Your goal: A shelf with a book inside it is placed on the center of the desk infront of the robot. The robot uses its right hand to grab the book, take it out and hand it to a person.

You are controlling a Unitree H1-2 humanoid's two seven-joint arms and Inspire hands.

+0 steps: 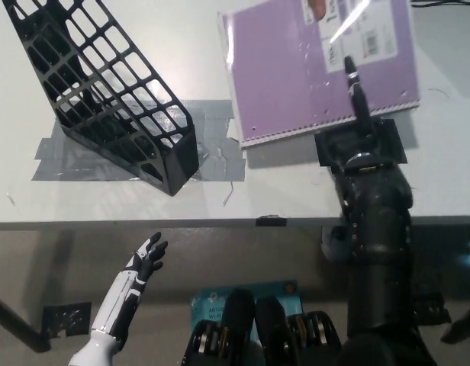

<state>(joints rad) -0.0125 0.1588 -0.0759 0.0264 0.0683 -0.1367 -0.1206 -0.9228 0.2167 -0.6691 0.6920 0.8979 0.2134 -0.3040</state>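
A purple spiral-bound book point(296, 76) is held up flat over the desk's right half, its cover with a white label facing me. My black right hand point(356, 103) grips it from below near its lower edge; one finger lies over the cover and the rest is hidden under the book. What looks like a person's fingertip point(317, 7) touches the book's top edge. To the left stands the black lattice shelf point(113, 99), tilted and with nothing in it. Below the desk's front edge at the lower left, my white left hand point(147, 255) rests with its fingers apart.
Grey tape point(212, 149) fixes the shelf to the white desk point(258, 198). A flat black plate point(387, 141) lies on the desk under my right wrist. The desk's front edge runs across the picture's middle, with floor below.
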